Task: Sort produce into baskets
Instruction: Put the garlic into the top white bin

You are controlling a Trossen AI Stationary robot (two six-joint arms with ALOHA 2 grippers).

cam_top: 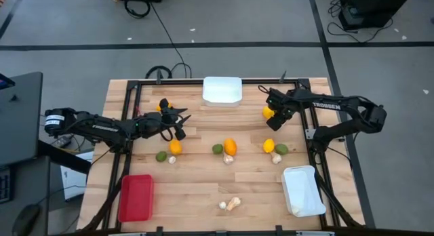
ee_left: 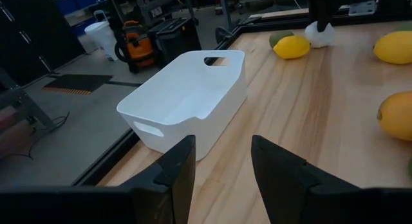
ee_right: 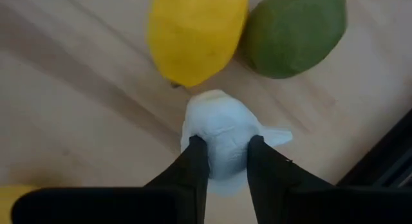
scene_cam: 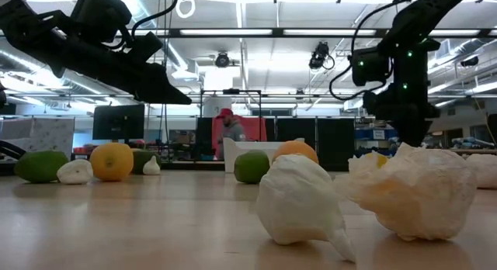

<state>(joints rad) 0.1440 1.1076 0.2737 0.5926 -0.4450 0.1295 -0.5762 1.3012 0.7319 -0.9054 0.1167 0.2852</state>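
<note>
Pale garlic bulbs [scene_cam: 299,200] nearest, left pincer [ee_left: 222,147] open facing white basket [ee_left: 187,95], right pincer [ee_right: 226,147] mostly shut

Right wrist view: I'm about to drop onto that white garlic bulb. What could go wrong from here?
1. The yellow fruit and green fruit crowd the garlic bulb. The right gripper, now mostly shut, could nudge either one and send it rolling.
2. The gap between its fingers looks narrower than the bulb, so a finger may land on top of it instead of beside it.
</note>
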